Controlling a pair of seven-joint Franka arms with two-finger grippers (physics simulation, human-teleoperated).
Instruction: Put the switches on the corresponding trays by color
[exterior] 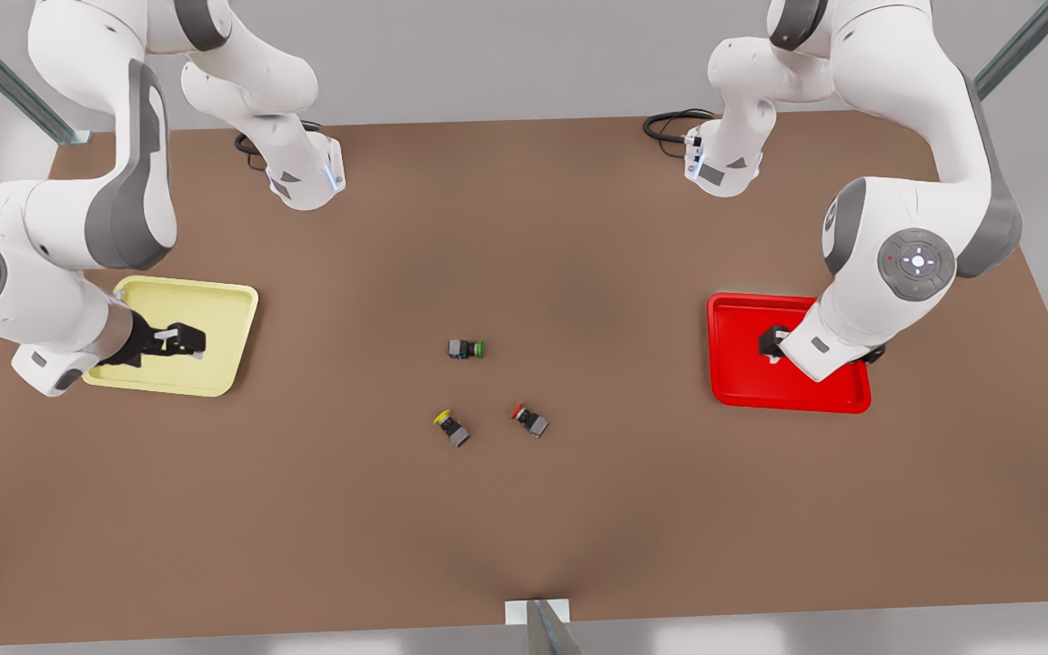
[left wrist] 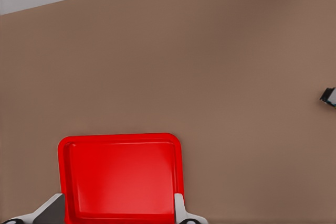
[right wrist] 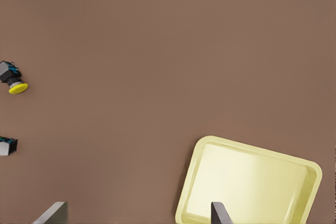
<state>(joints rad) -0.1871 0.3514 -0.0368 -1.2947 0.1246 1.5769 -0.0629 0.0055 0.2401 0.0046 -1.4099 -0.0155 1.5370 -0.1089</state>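
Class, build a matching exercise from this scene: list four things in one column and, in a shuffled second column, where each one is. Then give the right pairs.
Column 1
1. left gripper
2. right gripper
3. green-capped switch
4. red-capped switch

Column 2
A. over the yellow tray
B. on the table, nearest the robot bases of the three switches
C. over the red tray
D. on the table, right of the yellow-capped switch in the front view

Pairs: 1-C, 2-A, 3-B, 4-D

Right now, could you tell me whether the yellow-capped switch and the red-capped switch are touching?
Apart. The front view shows bare table between the yellow-capped switch and the red-capped switch, which lie side by side.
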